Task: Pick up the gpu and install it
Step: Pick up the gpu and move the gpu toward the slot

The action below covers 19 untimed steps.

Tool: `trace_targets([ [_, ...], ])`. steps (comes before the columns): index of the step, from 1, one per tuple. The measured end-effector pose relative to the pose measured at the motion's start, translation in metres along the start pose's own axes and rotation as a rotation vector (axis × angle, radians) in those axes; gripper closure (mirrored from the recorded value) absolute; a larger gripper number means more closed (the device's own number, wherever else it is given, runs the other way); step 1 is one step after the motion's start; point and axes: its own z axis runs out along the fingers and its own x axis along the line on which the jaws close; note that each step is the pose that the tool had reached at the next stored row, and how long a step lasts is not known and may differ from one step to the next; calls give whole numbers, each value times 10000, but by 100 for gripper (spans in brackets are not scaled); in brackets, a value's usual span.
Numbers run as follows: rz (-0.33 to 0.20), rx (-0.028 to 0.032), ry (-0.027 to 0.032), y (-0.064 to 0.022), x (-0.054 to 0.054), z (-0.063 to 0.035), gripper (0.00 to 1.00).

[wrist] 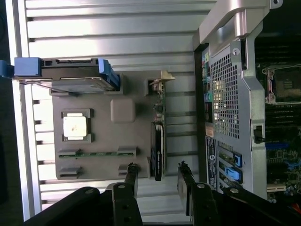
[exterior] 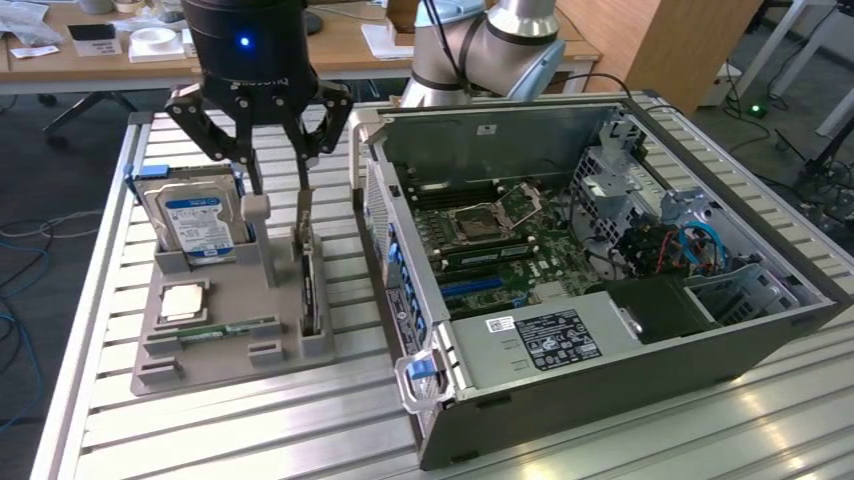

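The gpu (exterior: pixel 308 285) stands on edge in a slot of the grey holder (exterior: pixel 214 365), on the side nearest the computer case. It appears edge-on in the wrist view as a thin green card with a black cooler (wrist: pixel 158 146). My gripper (exterior: pixel 278 182) hangs open right above the card's far end, one finger on each side of its line and nothing between them. In the wrist view the gripper (wrist: pixel 158 167) has its two black fingertips (wrist: pixel 132 168) straddling the card's near end without touching it.
The holder (wrist: pixel 103 136) also carries a silver hard drive (exterior: pixel 198 220) with blue rails, a CPU (exterior: pixel 183 300) and a narrow memory stick (exterior: pixel 227 328). The open computer case (exterior: pixel 601 250), motherboard exposed, lies close by on the exterior view's right. All rest on a slatted aluminium table (exterior: pixel 267 430).
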Motion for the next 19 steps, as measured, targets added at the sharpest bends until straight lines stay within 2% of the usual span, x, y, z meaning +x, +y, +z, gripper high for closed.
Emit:
trace_targets([
  [19, 1, 1, 0, -9, 9, 336, 53],
])
